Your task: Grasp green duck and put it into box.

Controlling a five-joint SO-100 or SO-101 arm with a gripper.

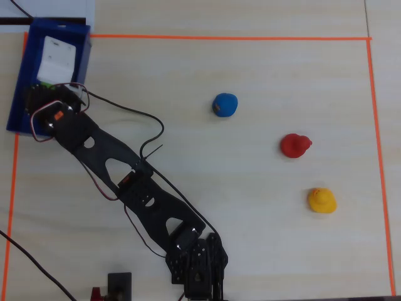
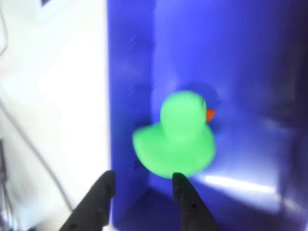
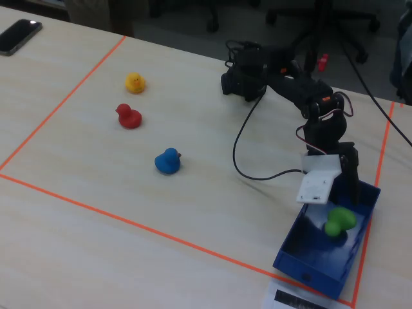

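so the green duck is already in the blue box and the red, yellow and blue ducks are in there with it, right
Only partly. The green duck is inside the box, but the red duck, yellow duck and blue duck sit out on the table, as the fixed view shows.

I am seeing the duck glowing bright lime green, its beak showing as a small orange spot. The box around it is showing deep blue. My pincer is showing two black fingers, and my arm is showing black with red and black wires. On the pale wood-grain table, one duck is showing blue, another duck red, a third duck yellow. Orange tape is running in thin lines along the table. A white plate is showing at my wrist.
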